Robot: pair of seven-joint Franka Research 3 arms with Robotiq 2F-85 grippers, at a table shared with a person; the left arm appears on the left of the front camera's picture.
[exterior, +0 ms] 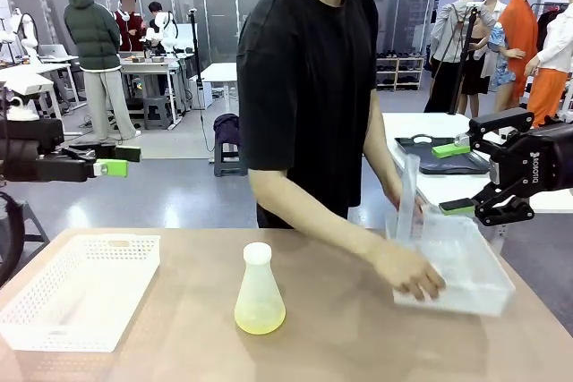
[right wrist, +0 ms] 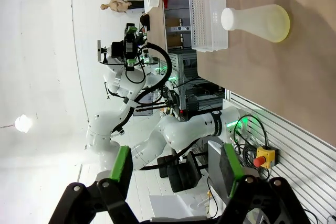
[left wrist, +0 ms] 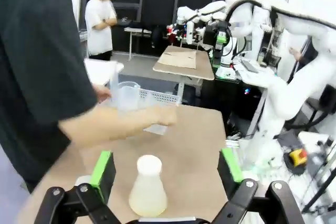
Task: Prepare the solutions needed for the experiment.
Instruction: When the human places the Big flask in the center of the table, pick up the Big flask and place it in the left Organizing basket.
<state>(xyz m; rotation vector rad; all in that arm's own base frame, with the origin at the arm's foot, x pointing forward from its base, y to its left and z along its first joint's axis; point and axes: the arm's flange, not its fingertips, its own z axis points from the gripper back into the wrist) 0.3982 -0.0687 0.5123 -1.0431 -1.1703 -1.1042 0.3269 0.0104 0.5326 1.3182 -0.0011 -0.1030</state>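
Note:
A clear conical flask [exterior: 260, 288] with a white stopper stands near the table's front middle. The solutions [exterior: 260, 316] lie as a shallow pale yellow layer in its bottom. My left gripper [exterior: 112, 160] hovers open off the table's left side, well above table height. In the left wrist view the flask [left wrist: 148, 192] stands ahead, between the open fingers [left wrist: 102, 169]. My right gripper [exterior: 452, 178] hangs open above the far right of the table. The right wrist view shows the flask [right wrist: 257, 20] far off, beyond the open right gripper [right wrist: 175, 165].
A white perforated basket [exterior: 81, 288] sits at the front left. A clear plastic tray [exterior: 466, 279] at the right holds a tall clear cylinder [exterior: 407, 199]. The person's hand [exterior: 412, 276] rests on the tray's near edge. A clear beaker [left wrist: 127, 95] stands by the person's other hand.

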